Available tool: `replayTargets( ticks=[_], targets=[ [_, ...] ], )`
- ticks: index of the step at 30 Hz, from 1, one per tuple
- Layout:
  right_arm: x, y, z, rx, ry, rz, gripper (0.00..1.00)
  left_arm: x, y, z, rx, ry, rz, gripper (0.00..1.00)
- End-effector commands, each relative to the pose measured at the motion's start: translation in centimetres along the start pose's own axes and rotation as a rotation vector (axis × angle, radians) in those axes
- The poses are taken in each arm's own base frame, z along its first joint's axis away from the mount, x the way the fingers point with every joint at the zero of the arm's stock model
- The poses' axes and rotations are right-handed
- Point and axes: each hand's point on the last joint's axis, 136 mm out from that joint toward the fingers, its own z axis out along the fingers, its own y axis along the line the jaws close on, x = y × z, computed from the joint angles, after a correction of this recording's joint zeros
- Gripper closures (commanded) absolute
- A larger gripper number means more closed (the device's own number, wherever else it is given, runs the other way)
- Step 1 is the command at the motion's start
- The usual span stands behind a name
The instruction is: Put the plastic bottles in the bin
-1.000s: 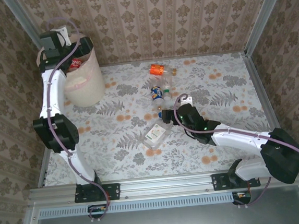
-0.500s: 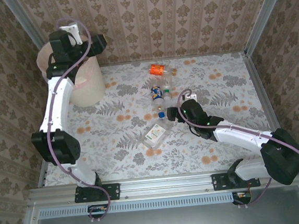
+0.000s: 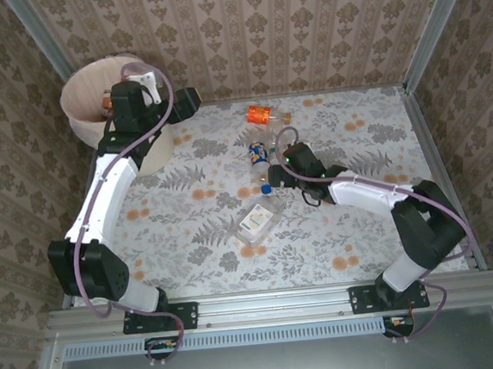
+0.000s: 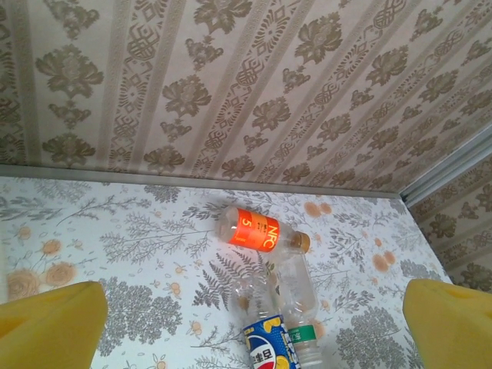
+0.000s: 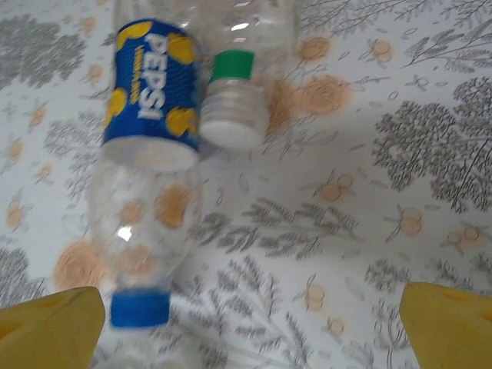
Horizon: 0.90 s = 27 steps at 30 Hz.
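Three plastic bottles lie together at the back of the table: an orange-labelled one [image 3: 260, 112] [image 4: 257, 231], a clear one with a green band [image 3: 276, 143] [image 4: 298, 296] [image 5: 231, 115], and a blue Pepsi one [image 3: 259, 156] [image 4: 265, 350] [image 5: 150, 84]. A flattened white-labelled bottle [image 3: 259, 220] lies nearer the middle. The cream bin [image 3: 79, 95] stands at the back left, with something red inside. My left gripper [image 3: 189, 97] [image 4: 250, 330] hangs open and empty to the right of the bin. My right gripper [image 3: 276, 175] [image 5: 250, 327] is open, low by the Pepsi bottle's blue cap [image 5: 140, 307].
Patterned walls close the table at the back and both sides, with a metal post [image 3: 427, 26] in the back right corner. Flowered table cover [image 3: 363, 131] stretches to the right of the bottles and along the front.
My left arm has swung off the bin toward the right. My right gripper has moved back and left, up to the Pepsi bottle's cap end.
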Motion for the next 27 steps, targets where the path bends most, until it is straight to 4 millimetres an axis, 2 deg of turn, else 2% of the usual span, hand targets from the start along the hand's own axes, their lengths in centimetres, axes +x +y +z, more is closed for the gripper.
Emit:
replayTargets(
  ticks=[1,4,8,11,15,20,27],
  targets=[
    [-1.2,-1.3,1.4,0.053,0.057,0.007,0.01,-1.1,0.2,-1.7,-0.034,-0.061,-0.010,0.00],
    [-2.3,-1.9,3.2,0.070,0.085,0.016,0.11,-0.7,0.8,-2.2,-0.067,-0.066,-0.010,0.00],
    [-3.1,-0.1,5.5,-0.019,0.131,-0.014,0.13,-0.4,1.5,-2.7,-0.100,-0.067,-0.002,0.00],
    [-3.5,0.6,7.1,-0.032,0.146,-0.033,0.15,-0.1,1.9,-2.9,-0.117,-0.063,-0.001,0.00],
    [-3.4,0.1,9.3,0.032,0.197,-0.037,0.19,0.4,2.9,-3.2,-0.146,-0.061,-0.011,0.00],
    [-3.0,-0.9,11.1,0.108,0.220,-0.047,0.25,0.9,3.8,-3.5,-0.169,-0.057,-0.020,0.00],
    [-2.6,-0.7,13.0,0.107,0.236,-0.065,0.32,1.5,4.2,-2.9,-0.172,-0.038,-0.031,0.00]
  ],
)
